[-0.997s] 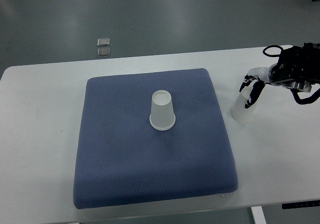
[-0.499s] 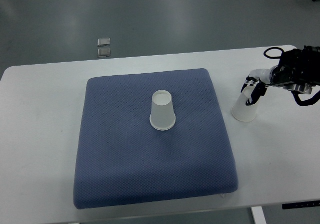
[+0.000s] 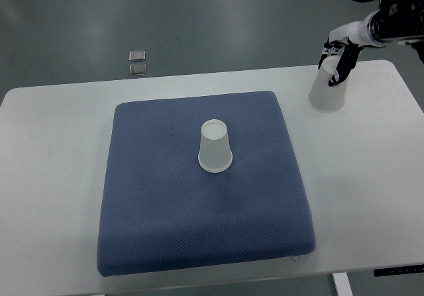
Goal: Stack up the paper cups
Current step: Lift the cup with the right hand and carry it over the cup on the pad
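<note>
1. Far left, on the floor beyond the table (image 3: 40, 177): we see two small grey squares (image 3: 138, 63), one just behind the other.
2. Blue pad (image 3: 165, 210) covers the table's middle. One cup (image 3: 215, 146) stands on it near centre, upside down: rim on the pad, closed base up, long axis vertical.
3. Nothing stands between that cup and the second one; only bare pad and bare white tabletop lie between.
4. Held cup (image 3: 326, 89) is at the table's far right, well apart from the pad cup. It is also inverted, wide rim down, axis near vertical with the top leaning slightly right toward the hand. The rim hangs clear above the table.
5. Right hand (image 3: 339, 56) comes in from the upper right corner, wrist up, fingers (image 3: 344, 65) pointing down and closed round the held cup's narrow upper end, grasping it.
6. Left arm does not show.
</note>
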Tool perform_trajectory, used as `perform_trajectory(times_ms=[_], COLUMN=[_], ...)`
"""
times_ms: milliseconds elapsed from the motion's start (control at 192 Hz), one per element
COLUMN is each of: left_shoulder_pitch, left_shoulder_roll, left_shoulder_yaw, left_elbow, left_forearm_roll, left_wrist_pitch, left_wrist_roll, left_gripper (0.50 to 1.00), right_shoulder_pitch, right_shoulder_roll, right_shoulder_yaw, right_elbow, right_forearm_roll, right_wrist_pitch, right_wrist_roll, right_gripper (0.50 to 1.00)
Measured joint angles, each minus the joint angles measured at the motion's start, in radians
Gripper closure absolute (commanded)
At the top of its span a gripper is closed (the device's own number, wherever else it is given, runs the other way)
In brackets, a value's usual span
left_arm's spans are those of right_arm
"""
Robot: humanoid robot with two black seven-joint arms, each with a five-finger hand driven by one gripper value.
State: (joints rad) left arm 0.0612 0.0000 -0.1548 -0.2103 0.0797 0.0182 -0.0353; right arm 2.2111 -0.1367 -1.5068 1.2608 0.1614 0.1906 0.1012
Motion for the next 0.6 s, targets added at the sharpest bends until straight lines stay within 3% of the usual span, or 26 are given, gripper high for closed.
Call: perform_trajectory(times_ms=[229,603], left_shoulder_pitch=[0.0,0.0], left_shoulder_roll=[0.0,0.0], left_shoulder_yaw=[0.001,0.001], left_elbow=[0.0,0.0], left_forearm_roll=[0.0,0.0], left_wrist_pitch=[0.0,0.0], left_wrist_roll=[0.0,0.0], left_gripper=[0.5,0.5], right_shoulder_pitch=[0.243,0.282], right_shoulder_roll=[0.002,0.05], right_shoulder_yaw=[-0.006,0.123], right_elbow=[0.01,0.008], right_forearm_roll=[-0.048,-0.059], right_wrist_pitch=[0.181,0.219], right_wrist_roll=[0.0,0.0], right_gripper=[0.818,0.818])
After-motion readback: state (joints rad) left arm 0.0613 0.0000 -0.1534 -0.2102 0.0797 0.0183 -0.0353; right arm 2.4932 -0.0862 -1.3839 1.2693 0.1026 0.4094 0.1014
